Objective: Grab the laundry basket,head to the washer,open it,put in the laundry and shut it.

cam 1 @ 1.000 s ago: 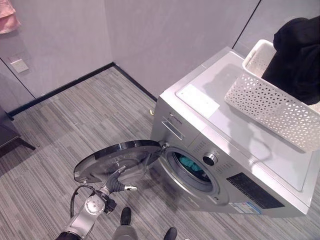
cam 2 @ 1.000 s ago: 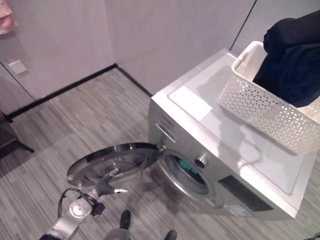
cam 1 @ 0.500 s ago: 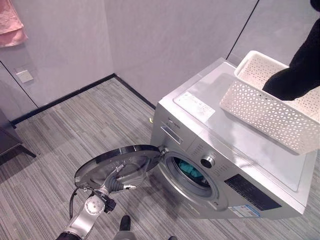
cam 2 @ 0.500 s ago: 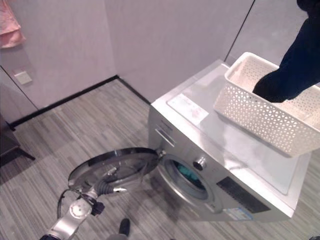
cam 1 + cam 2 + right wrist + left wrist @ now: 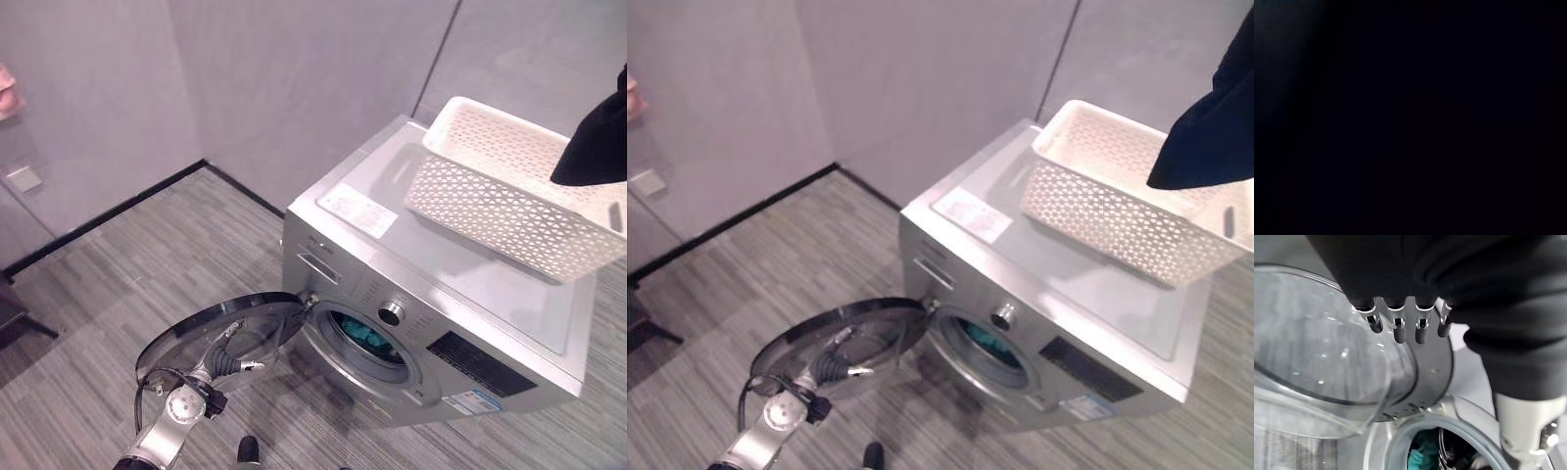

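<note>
While washer (image 5: 431, 323) door (image 5: 220, 328) hangs open, left hand (image 5: 227, 360) fingers relaxed against it; dark garment (image 5: 1215, 117) above basket (image 5: 509, 201), right hand state unclear.

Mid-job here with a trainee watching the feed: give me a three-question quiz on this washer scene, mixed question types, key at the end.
1. True or false: the washer door is shut.
2. Multiple choice: where does the white laundry basket sit? A) on the floor B) on top of the washer C) inside the drum
3. Short answer: what hangs over the basket at the right edge of the head views, and what shows inside the drum?

Key
1. False. The door is swung wide open, with the left hand at its inner side, fingers straight.
2. B
3. A dark garment hangs above the basket, lifted clear of it; a teal item lies in the drum.
</note>
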